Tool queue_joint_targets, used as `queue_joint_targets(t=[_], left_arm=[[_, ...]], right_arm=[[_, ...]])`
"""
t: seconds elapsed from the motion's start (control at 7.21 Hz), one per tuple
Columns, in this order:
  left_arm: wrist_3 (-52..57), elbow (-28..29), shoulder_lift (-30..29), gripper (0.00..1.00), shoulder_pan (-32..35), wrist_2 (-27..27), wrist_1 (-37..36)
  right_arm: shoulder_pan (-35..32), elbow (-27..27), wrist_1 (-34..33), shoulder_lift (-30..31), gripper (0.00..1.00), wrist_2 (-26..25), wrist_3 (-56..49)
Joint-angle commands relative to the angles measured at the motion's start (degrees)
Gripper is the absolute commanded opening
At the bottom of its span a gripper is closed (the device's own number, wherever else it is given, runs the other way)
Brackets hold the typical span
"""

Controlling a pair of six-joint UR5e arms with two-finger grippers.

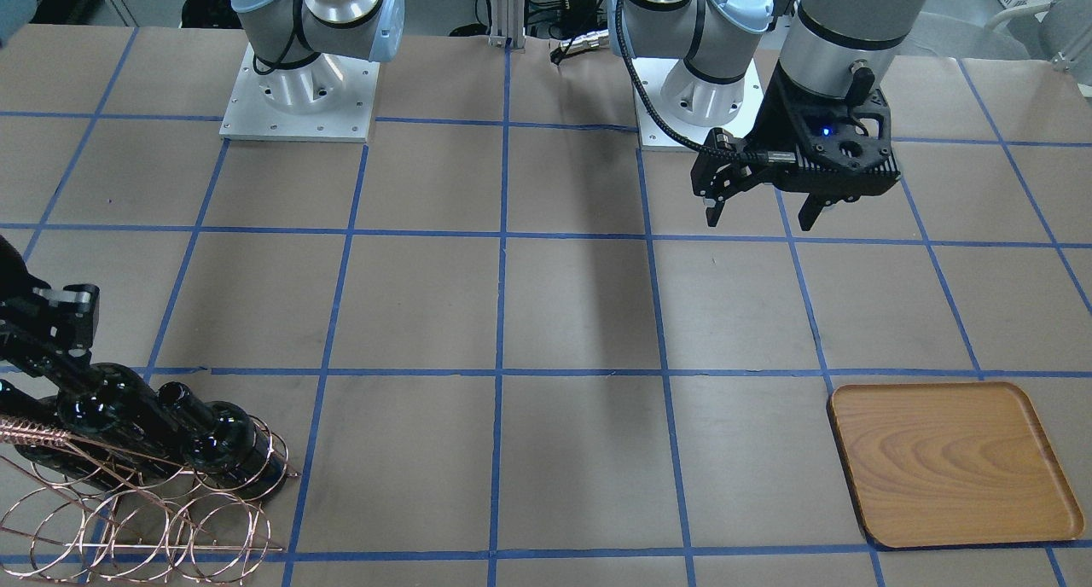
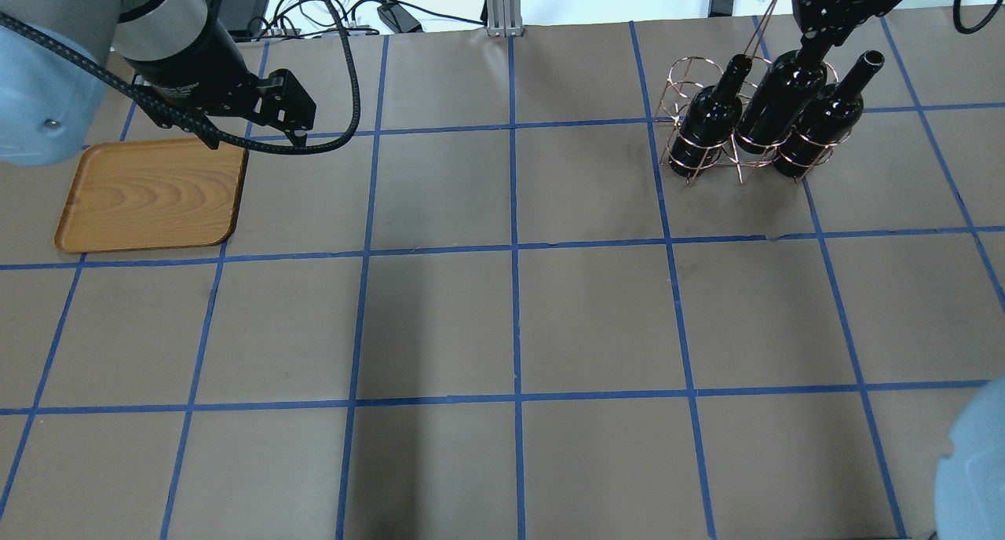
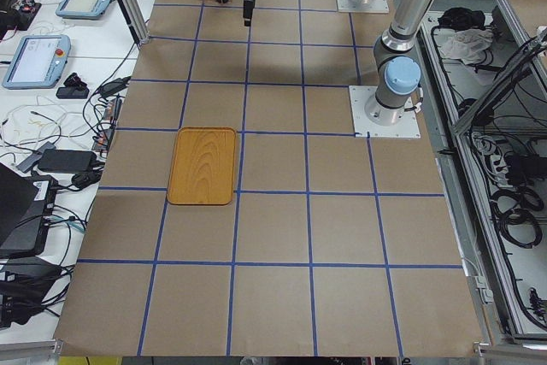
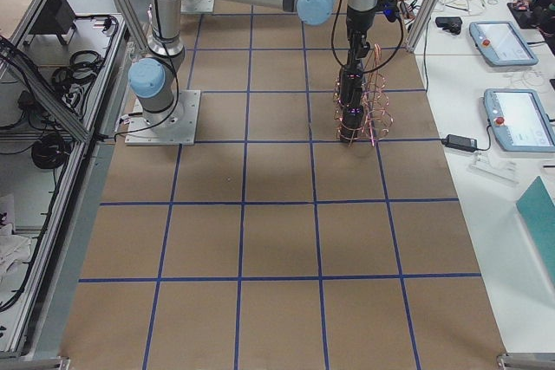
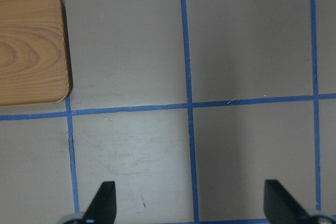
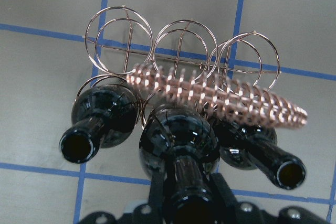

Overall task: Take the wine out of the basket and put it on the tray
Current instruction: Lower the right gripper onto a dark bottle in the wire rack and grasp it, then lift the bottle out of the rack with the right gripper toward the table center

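Your right gripper (image 6: pixel 189 192) clamps the neck of the middle wine bottle (image 6: pixel 178 135), glossy black glass; left gripper (image 5: pixel 190 184) spread apart.

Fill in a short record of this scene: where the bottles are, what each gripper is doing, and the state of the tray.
Bottles: three, all standing in the basket
Middle wine bottle: neck held between the right gripper's fingers
Other two bottles: untouched, one on each side of it
Right gripper: shut on the middle wine bottle's neck
Left gripper: open, empty, above the table beside the tray
Tray: empty, at the opposite end of the table from the basket
Task stage: no bottle on the tray yet
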State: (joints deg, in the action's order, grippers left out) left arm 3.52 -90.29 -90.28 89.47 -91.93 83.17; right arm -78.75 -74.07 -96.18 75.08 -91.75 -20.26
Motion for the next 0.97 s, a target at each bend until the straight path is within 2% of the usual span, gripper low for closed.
queue_joint_targets(t=[0.0, 0.14, 0.42, 0.55, 0.83], left_arm=[[0.00, 0.12, 0.11, 1.00, -0.52, 0.26, -0.03], [0.00, 0.12, 0.11, 1.00, -0.87, 0.35, -0.03], [0.00, 0.73, 0.02, 1.00, -1.05, 0.35, 0.06], [0.17, 0.99, 0.02, 1.00, -2.27, 0.35, 0.06], [4.29, 1.26, 0.28, 1.00, -6.05, 0.62, 0.06]], right_arm=[[0.00, 0.85, 6.85, 7.16, 0.04, -0.44, 0.04], [-0.09, 2.60, 10.45, 8.15, 0.04, -0.71, 0.13], [-0.61, 1.83, 15.30, 9.30, 0.04, -0.45, 3.70], [-1.49, -0.44, 17.49, 9.47, 0.04, 0.16, 6.34], [-8.13, -6.59, 17.08, 11.13, 0.02, -0.44, 14.83]])
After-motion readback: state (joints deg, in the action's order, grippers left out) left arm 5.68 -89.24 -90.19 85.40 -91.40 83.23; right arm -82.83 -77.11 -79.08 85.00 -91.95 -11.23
